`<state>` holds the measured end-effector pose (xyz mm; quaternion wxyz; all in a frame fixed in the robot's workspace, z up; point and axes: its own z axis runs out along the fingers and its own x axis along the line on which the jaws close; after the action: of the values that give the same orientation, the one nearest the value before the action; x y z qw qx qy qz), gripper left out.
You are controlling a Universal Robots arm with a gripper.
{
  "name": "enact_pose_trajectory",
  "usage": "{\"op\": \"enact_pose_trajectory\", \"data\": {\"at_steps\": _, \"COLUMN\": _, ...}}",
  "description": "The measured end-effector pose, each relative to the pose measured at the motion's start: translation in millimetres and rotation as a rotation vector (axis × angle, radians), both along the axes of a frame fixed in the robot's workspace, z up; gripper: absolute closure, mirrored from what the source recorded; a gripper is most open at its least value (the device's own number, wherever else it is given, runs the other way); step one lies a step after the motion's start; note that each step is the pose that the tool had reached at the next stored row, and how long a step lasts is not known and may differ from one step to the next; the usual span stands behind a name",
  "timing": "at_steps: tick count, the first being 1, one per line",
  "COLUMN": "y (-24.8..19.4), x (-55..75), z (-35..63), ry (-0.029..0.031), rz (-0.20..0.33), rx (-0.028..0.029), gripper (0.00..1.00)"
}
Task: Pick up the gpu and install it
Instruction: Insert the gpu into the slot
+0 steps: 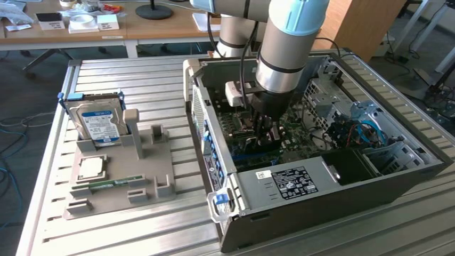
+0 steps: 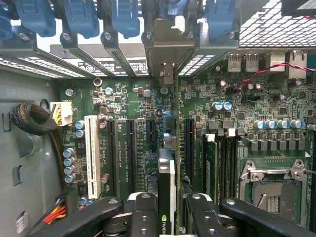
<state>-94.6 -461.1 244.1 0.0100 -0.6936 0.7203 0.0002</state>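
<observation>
While the arm reaches down into the open computer case [image 1: 398, 176], the gripper [image 2: 167, 212] stands pinched on the gpu [image 2: 166, 182], fingers [image 2: 143, 210] pressing either face of the thin card.

Item: gpu, held edge-on, directly below the gripper, over the motherboard [image 2: 123, 98]. Long axis runs 6 to 12 o'clock in the wrist view, parallel to the expansion slots [image 2: 129, 148]; silver end bracket [image 2: 168, 57] at 12 o'clock against the rear bracket bays. In the exterior view the gripper [image 1: 269, 140] sits left of case centre.

Judgement: card appears lined up with a slot; whether fully seated cannot be told.

Elsewhere: hard drive [image 1: 99, 125] on grey fixture tray [image 1: 114, 197], 9 o'clock of the case.
</observation>
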Motion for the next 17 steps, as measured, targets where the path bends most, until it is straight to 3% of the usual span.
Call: {"op": "enact_pose_trajectory", "data": {"at_steps": 17, "y": 0.0, "x": -0.1, "z": -2.0, "ry": 0.0001, "rz": 0.0, "rx": -0.0002, "gripper": 0.73}}
